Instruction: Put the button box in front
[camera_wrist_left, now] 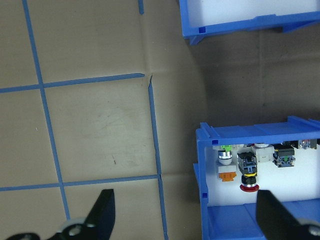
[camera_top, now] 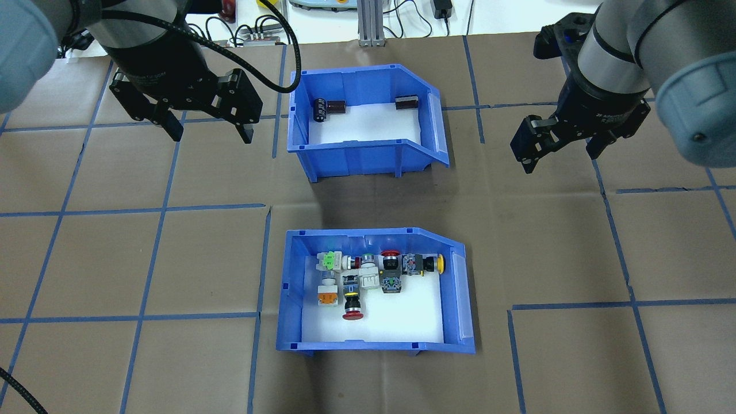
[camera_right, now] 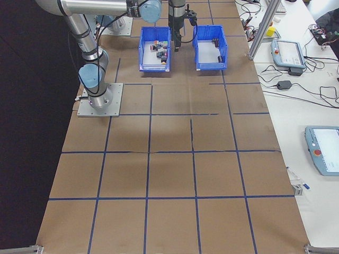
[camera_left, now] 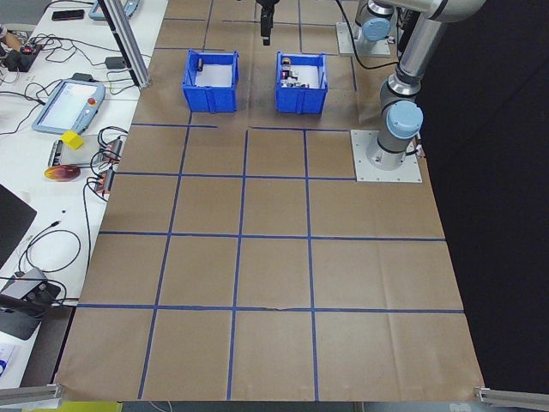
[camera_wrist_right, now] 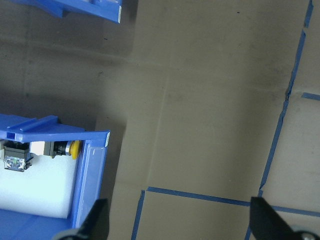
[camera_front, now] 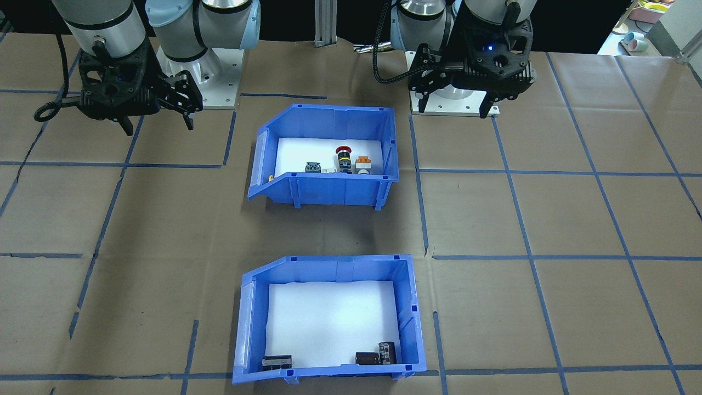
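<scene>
Overhead view: the button box (camera_top: 375, 290) sits on the table near the robot, in front of the other bin (camera_top: 364, 119), which lies farther out. Both grippers, left (camera_top: 210, 132) and right (camera_top: 560, 158), hang spread and empty, flanking the button box. A sound grasp would likely pinch a side wall, lifting level so the switches (camera_top: 368, 276) stay put. Its sloped open lip faces the robot's right; the long axis runs left-right.

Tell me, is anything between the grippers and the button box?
Nothing visible. The left gripper and right gripper hang open over bare paper on either side, and the button box sits apart from the other bin.
</scene>
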Action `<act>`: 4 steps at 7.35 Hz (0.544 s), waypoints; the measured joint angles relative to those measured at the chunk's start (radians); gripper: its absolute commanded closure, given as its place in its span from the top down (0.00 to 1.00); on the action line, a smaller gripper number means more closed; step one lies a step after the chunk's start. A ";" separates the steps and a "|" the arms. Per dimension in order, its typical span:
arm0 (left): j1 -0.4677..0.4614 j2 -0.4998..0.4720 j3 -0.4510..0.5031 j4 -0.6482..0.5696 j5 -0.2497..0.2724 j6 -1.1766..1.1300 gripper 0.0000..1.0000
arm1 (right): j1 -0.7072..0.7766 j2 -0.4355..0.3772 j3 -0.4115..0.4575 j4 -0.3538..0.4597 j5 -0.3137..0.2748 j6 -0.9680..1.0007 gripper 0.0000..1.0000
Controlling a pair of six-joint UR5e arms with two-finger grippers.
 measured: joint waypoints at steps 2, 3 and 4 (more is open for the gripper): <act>-0.001 0.000 0.004 -0.002 0.003 -0.027 0.99 | 0.011 0.002 -0.003 0.004 0.001 -0.160 1.00; -0.001 0.000 0.002 -0.001 0.005 -0.030 0.99 | 0.021 0.010 -0.004 0.004 0.001 -0.263 1.00; 0.004 0.001 -0.002 0.001 0.007 -0.036 0.99 | 0.027 0.028 -0.007 0.000 0.001 -0.359 1.00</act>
